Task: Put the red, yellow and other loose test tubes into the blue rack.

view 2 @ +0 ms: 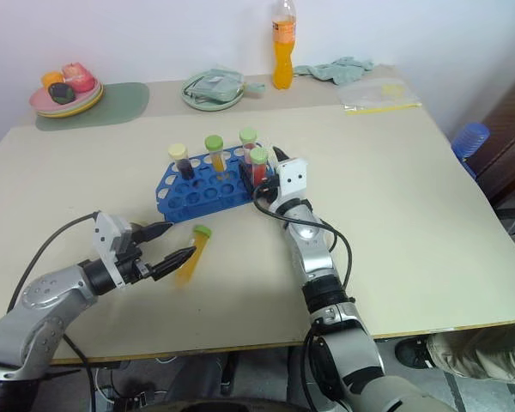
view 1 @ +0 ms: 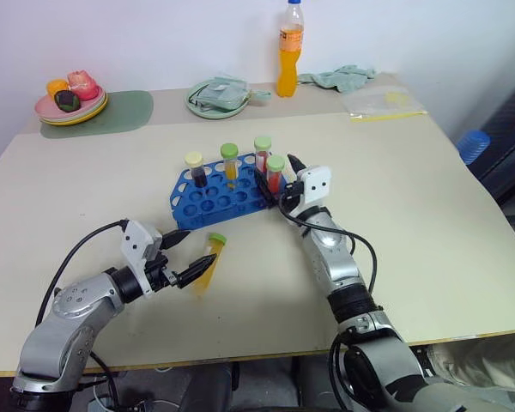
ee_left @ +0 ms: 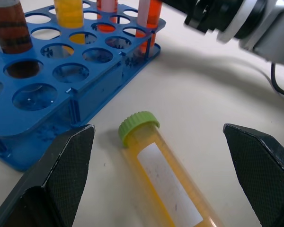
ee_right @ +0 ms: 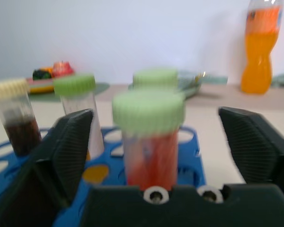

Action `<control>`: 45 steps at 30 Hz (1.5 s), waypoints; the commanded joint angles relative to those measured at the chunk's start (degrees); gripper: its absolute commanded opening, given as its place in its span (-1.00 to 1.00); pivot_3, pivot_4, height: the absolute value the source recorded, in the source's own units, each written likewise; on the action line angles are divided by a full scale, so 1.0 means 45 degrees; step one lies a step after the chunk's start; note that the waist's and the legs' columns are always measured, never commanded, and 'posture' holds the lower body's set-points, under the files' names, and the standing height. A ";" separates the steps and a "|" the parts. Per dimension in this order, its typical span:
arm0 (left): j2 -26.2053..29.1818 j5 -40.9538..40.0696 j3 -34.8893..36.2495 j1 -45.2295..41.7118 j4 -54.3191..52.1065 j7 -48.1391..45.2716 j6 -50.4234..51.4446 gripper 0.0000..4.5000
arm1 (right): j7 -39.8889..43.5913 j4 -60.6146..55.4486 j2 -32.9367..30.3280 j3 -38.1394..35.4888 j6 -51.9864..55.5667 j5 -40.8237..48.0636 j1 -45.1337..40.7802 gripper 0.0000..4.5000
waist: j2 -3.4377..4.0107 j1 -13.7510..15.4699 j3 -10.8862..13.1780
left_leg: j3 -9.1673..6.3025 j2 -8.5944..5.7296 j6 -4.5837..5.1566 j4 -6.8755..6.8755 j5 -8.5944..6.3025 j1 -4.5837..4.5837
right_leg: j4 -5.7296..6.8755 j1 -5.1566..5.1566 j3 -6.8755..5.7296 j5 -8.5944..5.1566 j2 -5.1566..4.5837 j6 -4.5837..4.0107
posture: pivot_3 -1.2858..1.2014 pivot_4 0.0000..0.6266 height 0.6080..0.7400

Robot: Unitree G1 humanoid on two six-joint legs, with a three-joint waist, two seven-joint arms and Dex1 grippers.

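Four capped tubes stand upright in the blue rack (view 1: 216, 194), which sits mid-bench: a dark maroon tube (view 1: 196, 170) with a cream cap, a yellow tube (view 1: 230, 165) with a green cap, and two red ones with green caps, the nearer red tube (view 1: 275, 174) at the rack's right end. The right gripper (view 1: 281, 185) sits just in front and to the right of that red tube with its fingers (ee_right: 68, 151) spread wide on either side of it, touching nothing, which reads as a release: the tube stands on its own in its hole, so the rack carries it, not the arm. One tube left loose is a yellow tube with a white label (view 1: 208, 262), lying on its side on the bench just in front of the rack, green cap toward the rack. The left gripper (ee_left: 156, 184) is low over the bench with its fingers (ee_left: 61, 175) released and straddling this lying tube, one on each side, apart from it. That stance looks like lining up for a pinch across the tube's body, so it could be lifted and tipped upright for an empty hole
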 commanded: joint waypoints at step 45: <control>0.1884 -1.6283 -0.5753 -0.9609 0.2083 1.9878 1.1632 0.42 | 0.8393 -1.1135 -0.9945 -0.0149 0.8746 0.4454 0.4284 1.00 | -0.0153 0.0447 0.0085 | 0.0018 0.0038 0.0035 0.0069 -0.0048 0.0002 | -0.0051 0.0057 0.0012 0.0007 0.0036 0.0001 | 0.03 -0.52 1.00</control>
